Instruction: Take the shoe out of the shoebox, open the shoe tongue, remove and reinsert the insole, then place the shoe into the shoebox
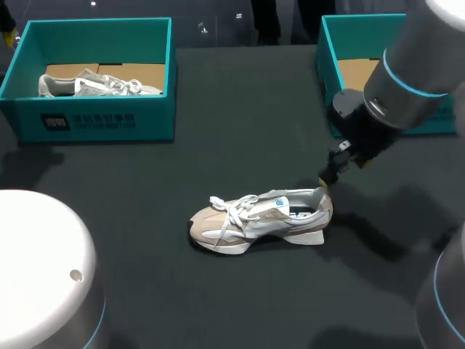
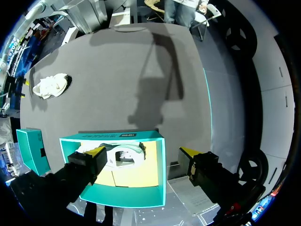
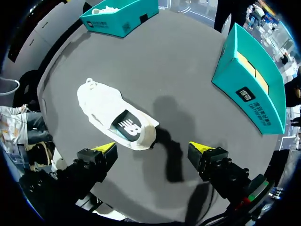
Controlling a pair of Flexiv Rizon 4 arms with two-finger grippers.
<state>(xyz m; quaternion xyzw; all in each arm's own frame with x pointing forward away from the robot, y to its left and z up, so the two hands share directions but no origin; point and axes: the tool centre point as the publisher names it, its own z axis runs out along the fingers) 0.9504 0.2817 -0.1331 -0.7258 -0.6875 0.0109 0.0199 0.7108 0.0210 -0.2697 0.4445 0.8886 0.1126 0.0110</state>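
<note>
shoe: beige-white, laced, upright on matte dark tabletop, toe toward 9 o'clock | right end effector: released, at heel's 1 o'clock | left end effector: released, empty, above teal cardboard box

Worktop: flat dark charcoal-grey surface, matte, looks like cloth or felt; can't confirm the material. Colour is even across the bare area in all 3 views. Far edge runs straight in the head view. Surface is evenly lit, brightest mid-table. Soft-edged shadows lie on it in the head view, darker near the right side. Left wrist view: 1 long thin shadow streak stretches towards the far edge. Right wrist view: 1 dark shadow patch on mid-surface, trailing off towards the near edge.
</note>
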